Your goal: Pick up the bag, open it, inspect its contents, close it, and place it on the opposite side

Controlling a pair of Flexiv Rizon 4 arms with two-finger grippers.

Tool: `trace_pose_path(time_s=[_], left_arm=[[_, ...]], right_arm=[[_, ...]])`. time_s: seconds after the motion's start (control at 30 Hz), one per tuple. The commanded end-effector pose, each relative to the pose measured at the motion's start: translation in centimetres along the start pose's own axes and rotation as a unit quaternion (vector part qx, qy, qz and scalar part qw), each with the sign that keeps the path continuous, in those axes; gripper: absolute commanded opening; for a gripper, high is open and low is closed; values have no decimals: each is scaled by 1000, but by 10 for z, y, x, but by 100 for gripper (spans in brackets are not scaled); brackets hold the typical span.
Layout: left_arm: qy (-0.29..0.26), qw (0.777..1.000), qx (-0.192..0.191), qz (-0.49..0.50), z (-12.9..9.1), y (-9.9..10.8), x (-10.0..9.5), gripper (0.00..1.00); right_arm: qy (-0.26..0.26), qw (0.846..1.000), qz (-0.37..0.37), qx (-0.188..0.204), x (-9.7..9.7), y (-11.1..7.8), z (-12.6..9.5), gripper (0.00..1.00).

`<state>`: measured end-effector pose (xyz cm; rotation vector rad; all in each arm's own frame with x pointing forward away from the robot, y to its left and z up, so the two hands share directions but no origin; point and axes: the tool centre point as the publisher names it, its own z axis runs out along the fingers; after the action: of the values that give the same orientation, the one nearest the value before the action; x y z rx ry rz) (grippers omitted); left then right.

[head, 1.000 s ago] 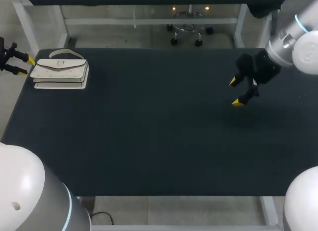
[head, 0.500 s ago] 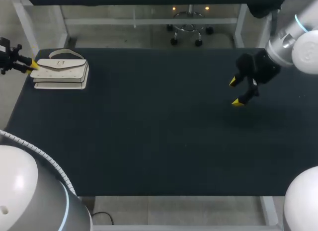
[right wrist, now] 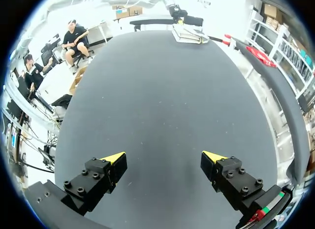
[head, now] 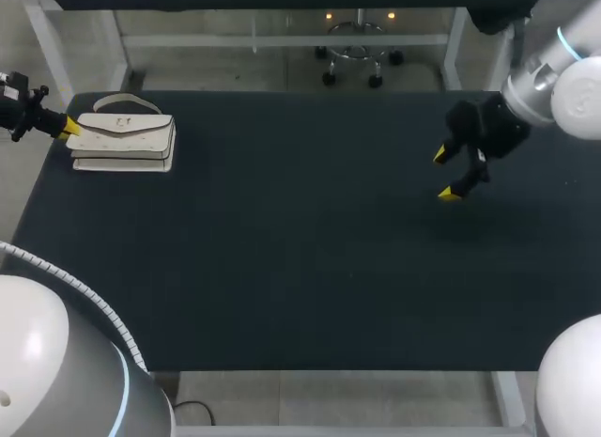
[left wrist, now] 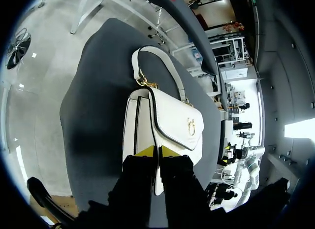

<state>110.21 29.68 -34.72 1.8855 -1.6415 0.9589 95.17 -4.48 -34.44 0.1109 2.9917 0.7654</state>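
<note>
A white handbag (head: 122,136) with a flap, a gold clasp and a short handle lies flat at the table's far left; it also shows in the left wrist view (left wrist: 167,120). My left gripper (head: 70,128) is at the bag's left end. In its own wrist view the left gripper (left wrist: 157,151) has its yellow tips nearly together, with a thin white edge of the bag pinched between them. My right gripper (head: 445,174) hangs open over the right part of the table, far from the bag. Nothing is between the right gripper's (right wrist: 164,160) fingers, and the bag (right wrist: 189,34) lies far to the left of it.
The dark table top (head: 300,258) carries only the bag. The bag lies close to the table's left edge (head: 42,174) and its far edge.
My left gripper has closed and moved right onto the bag's end. The bag has slid a little to the right. The right arm has kept still.
</note>
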Motion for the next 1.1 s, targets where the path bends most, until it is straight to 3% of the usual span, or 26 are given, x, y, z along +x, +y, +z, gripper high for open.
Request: trace_pose_path(time_s=[0.03, 0.53, 1.0, 1.1], left_arm=[[2, 1000, 0, 5, 1, 8, 6, 0], [16, 999, -21, 18, 26, 43, 25, 0], [24, 1000, 9, 1, 40, 84, 42, 0], [24, 1000, 9, 1, 40, 84, 42, 0]], right_arm=[[-1, 1000, -1, -1, 0, -1, 1, 100], [-1, 1000, -1, -1, 0, -1, 1, 100], [-1, 1000, -1, -1, 0, -1, 1, 100], [-1, 1000, -1, -1, 0, -1, 1, 100]])
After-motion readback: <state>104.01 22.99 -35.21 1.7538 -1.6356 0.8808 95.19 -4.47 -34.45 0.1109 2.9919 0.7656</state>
